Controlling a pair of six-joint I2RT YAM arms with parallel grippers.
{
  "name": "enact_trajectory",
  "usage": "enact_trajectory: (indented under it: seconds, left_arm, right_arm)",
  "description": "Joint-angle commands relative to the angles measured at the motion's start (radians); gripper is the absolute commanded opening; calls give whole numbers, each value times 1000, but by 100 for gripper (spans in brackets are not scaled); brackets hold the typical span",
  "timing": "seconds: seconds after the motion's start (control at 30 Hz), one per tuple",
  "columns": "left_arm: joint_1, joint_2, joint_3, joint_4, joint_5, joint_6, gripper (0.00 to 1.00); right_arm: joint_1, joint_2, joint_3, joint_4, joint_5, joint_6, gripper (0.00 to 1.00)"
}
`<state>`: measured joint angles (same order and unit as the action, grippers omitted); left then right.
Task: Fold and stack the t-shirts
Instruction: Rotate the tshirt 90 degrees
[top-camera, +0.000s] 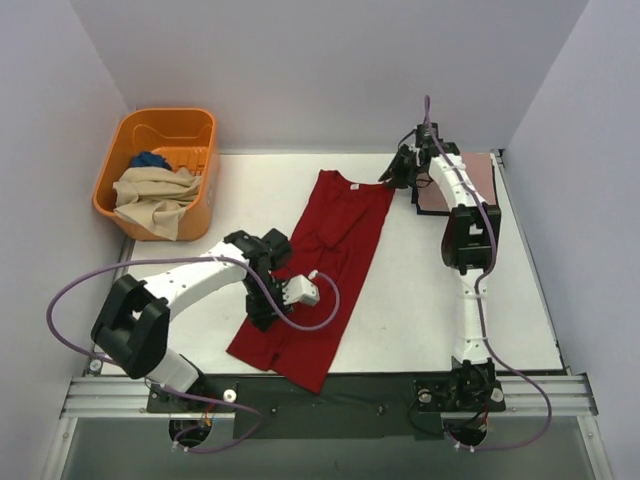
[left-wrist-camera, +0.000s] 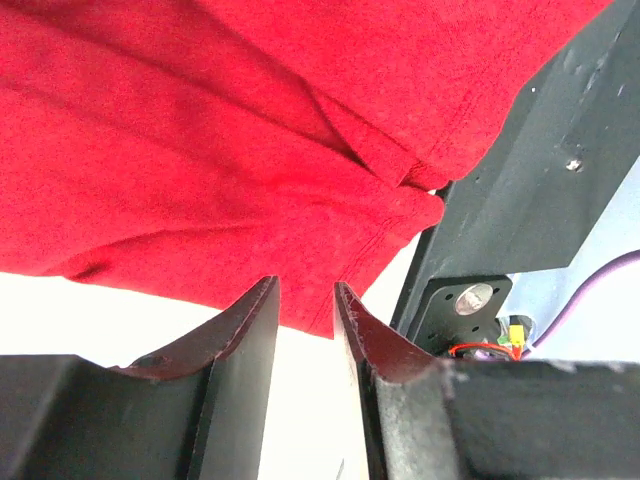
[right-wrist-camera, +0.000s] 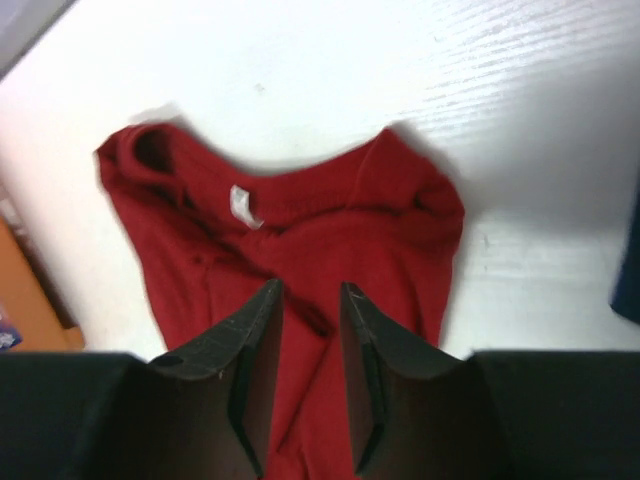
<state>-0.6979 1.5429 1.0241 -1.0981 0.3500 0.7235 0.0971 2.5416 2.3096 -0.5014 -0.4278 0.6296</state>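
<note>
The dark red t-shirt (top-camera: 322, 270) lies flat on the white table as a long strip, collar at the far end and hem near the front edge. My left gripper (top-camera: 262, 315) hovers at the strip's left edge near the hem. In the left wrist view it (left-wrist-camera: 306, 290) is open with a narrow gap and nothing between the fingers, and the red cloth (left-wrist-camera: 200, 150) lies just beyond the tips. My right gripper (top-camera: 395, 178) is by the collar's right corner. In the right wrist view it (right-wrist-camera: 310, 290) is open and empty above the red shirt (right-wrist-camera: 300, 225), whose white neck label (right-wrist-camera: 243, 206) shows.
An orange basket (top-camera: 205, 125) at the back left holds a beige shirt (top-camera: 155, 195) and a blue one (top-camera: 150, 159). A folded dusty pink shirt (top-camera: 475, 180) lies at the back right under my right arm. The black front rail (left-wrist-camera: 520, 170) runs under the hem's corner.
</note>
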Motion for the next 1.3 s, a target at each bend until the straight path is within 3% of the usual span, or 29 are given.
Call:
enact_trajectory:
  seconds: [0.0,0.17,0.33,0.47,0.53,0.67,0.73,0.77,0.83,0.9,1.07,1.13,1.2,1.23,1.27]
  left_arm:
    - [58,-70,139,-115,4,-48,38]
    - [202,-57,75,-50,-75,-177,45]
    - [241,-39,-68,-11,-89,-182,54]
    - [224,-47,-175,55,-95,-162,56]
    - [212,-37,-196,69,-88,-151,56]
    - [173,-27,-183,72,-54,-134,55]
    - [140,-18,-182,70,-45,-130,55]
    - [130,-15,-179,66,-42,-130,55]
    - [133,-18,-138,41,-8,-134,55]
    - [141,-32,-79,27,12,-148,56]
    - [141,-20,36,-14,70,-119,61]
    - [140,-7,47,-5,66,-113,61]
    - [136,2,47,9,57,-113,61]
    - [135,8,45,17,57,-117,61]
    - [133,6,45,21,64,-121,61]
  right_arm:
    - [-39,-253,-123,49,-25,2,28]
    - [-46,-327,-352,34,95,5,42]
    - [-56,-178,-262,-100,54,-4,47]
    - [-50,-121,-259,-79,18,1,47]
    - [-46,-78,-230,-48,-86,22,45]
    - [-42,-24,-182,-14,-95,80,36]
    - [-46,-5,-177,20,-97,131,21]
    - [-50,5,-176,50,-98,169,9]
    - [-62,31,-167,131,-103,243,0]
    - [-77,69,-135,270,-149,351,0]
    - [-79,268,175,484,-158,559,0]
    - [-79,305,178,656,-137,610,0]
    - [-77,321,205,612,-115,584,16]
    - [-80,304,180,610,-130,576,37]
    - [-80,290,157,613,-141,556,49]
